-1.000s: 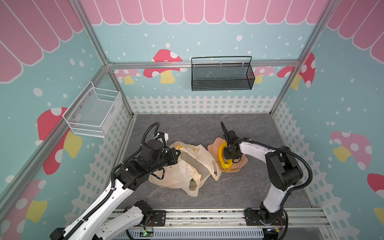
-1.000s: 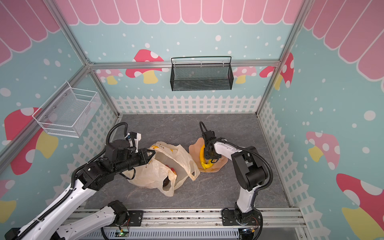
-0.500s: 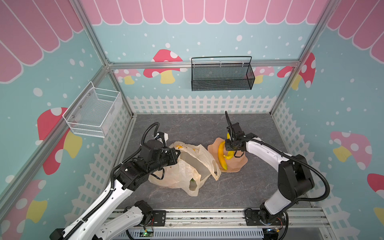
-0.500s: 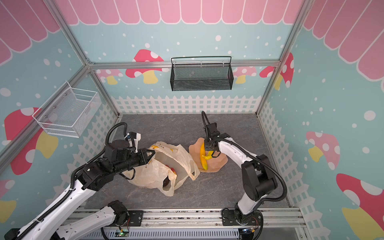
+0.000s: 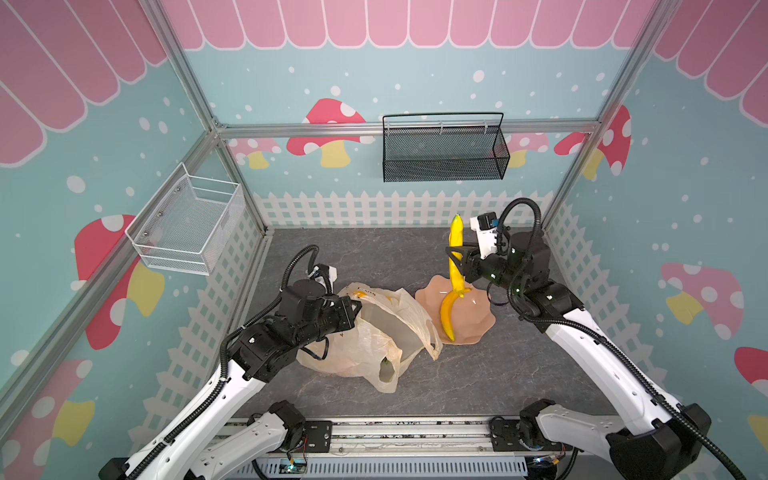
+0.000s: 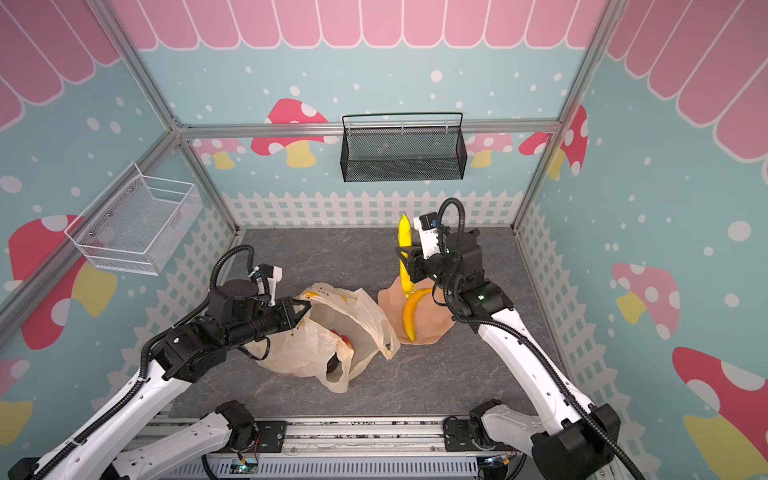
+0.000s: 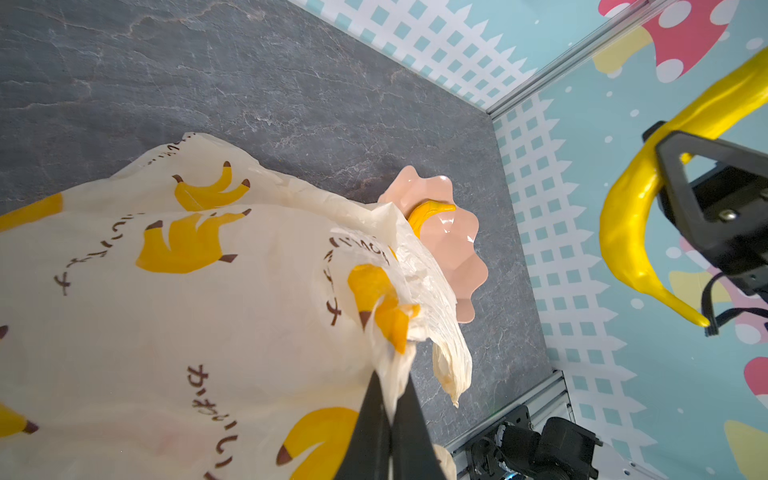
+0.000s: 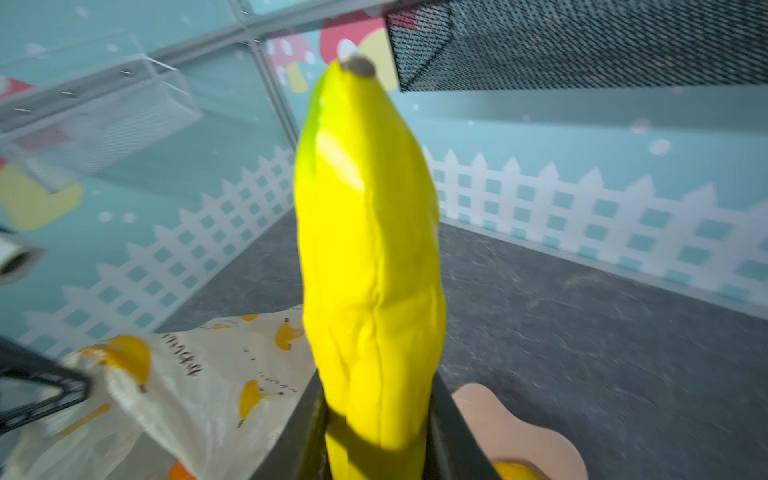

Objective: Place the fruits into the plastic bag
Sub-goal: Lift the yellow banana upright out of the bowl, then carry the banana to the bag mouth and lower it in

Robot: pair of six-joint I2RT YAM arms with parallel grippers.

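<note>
Risen from the pink plate (image 5: pixel 473 324) since a second ago, the right pincer (image 5: pixel 454 257) clamps one banana (image 5: pixel 456 232) upright above it. Beside the plate, the left pincer (image 5: pixel 356 306) pinches the plastic bag (image 5: pixel 365 345) by its rim, likely to hold the mouth open.

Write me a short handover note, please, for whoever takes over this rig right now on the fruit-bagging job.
Left gripper: shut on the plastic bag, pinching its rim so the mouth gapes.
Right gripper: shut on a banana, held upright in the air above the pink plate.
Done: at least one reddish fruit shows inside the bag.
Left: carry the held banana into the bag, then fetch the second banana lying on the plate.
</note>
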